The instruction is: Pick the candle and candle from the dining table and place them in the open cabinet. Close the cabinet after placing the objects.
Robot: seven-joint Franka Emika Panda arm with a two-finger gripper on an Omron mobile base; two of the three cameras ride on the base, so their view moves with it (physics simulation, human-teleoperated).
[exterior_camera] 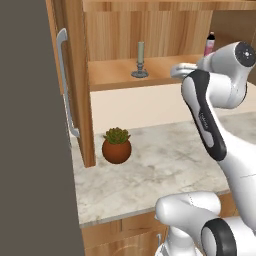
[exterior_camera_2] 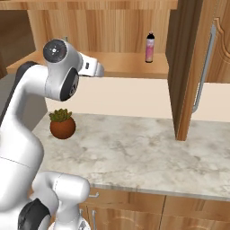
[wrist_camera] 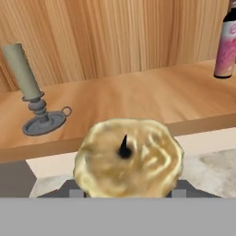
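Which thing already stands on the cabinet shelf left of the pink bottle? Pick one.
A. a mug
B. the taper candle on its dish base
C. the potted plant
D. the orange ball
B: the taper candle stands upright on the shelf, left of the pink bottle.

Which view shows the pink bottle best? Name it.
The right base view: the pink bottle stands whole and upright on the cabinet shelf. The hand view cuts it off at the right edge. In the left base view just its top peeks over the arm.

potted succulent [exterior_camera: 116, 145], pink bottle [exterior_camera_2: 150, 47] — dark cap
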